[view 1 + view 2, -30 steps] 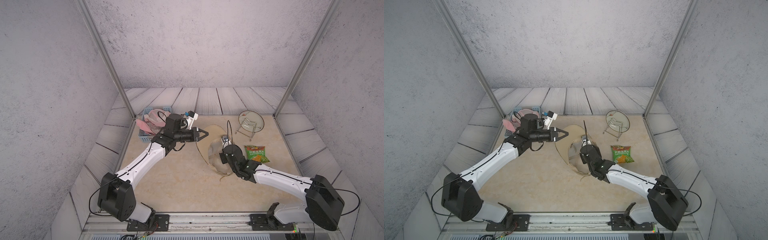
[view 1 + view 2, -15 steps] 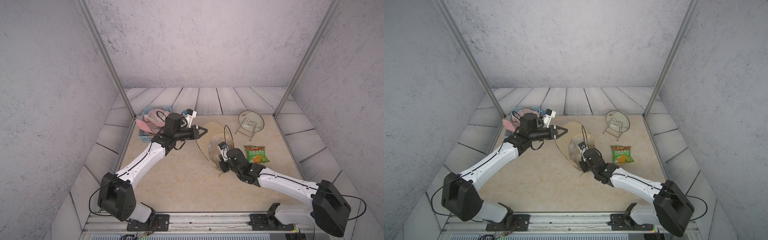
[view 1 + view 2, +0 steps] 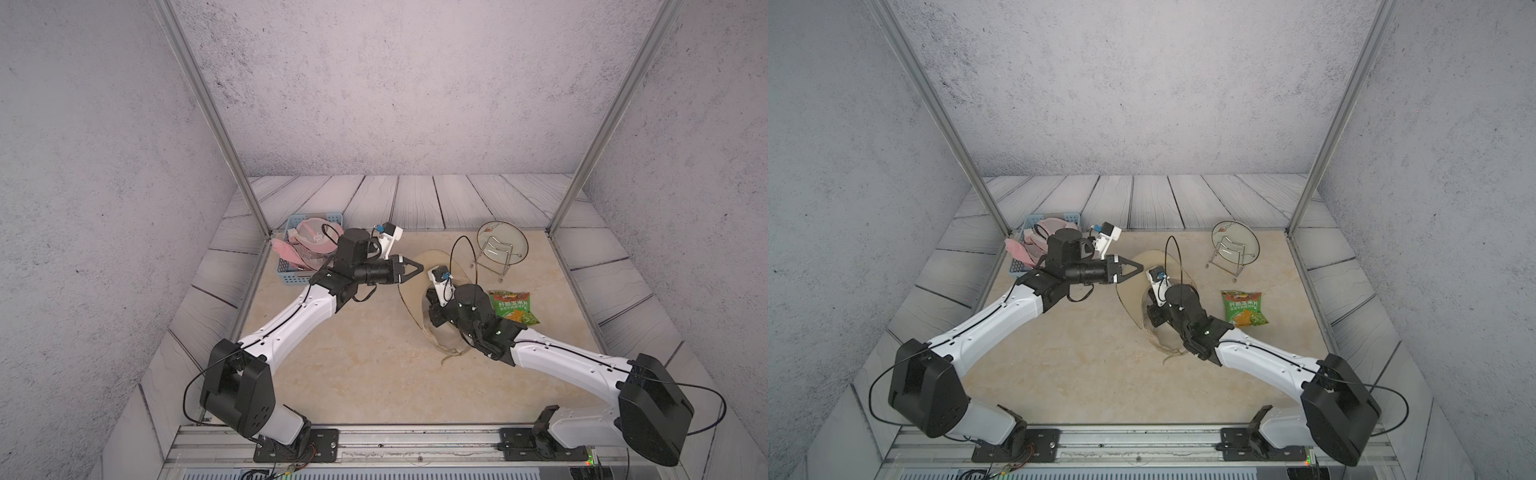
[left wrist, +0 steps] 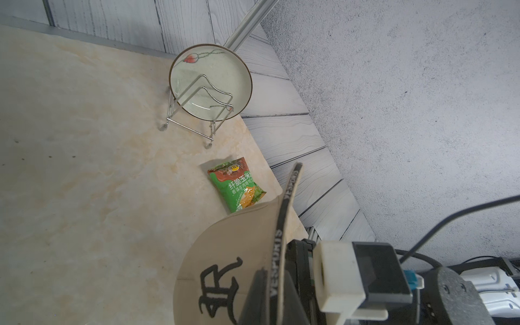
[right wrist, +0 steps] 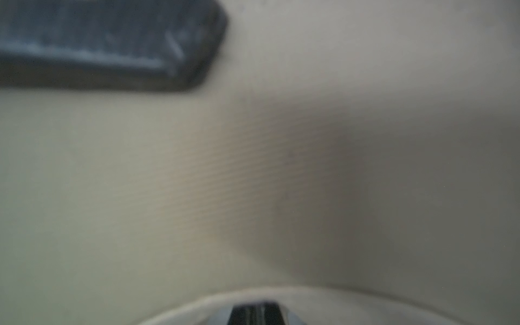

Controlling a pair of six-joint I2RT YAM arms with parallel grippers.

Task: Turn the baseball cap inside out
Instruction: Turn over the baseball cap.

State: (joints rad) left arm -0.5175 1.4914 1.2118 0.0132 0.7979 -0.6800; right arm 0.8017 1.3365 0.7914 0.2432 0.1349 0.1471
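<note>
Nearest me, the right gripper (image 3: 434, 311) is buried nose-first in the hollow of the beige baseball cap (image 4: 225, 244), which hangs in the air above the middle of the table (image 3: 332, 357). Its pincer is closed, though I cannot tell whether it pinches cloth. Just behind, the left gripper (image 3: 419, 268) is clenched on the cap's black-banded rim, and farther off are a green snack packet (image 3: 511, 307), a plate (image 3: 502, 245) upright in a wire rack, and a blue basket (image 3: 291, 280) of pink cloth.

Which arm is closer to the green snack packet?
Right. Its wrist sits beside the packet, right claw inside the cap; left claw grips the cap's far edge.
</note>
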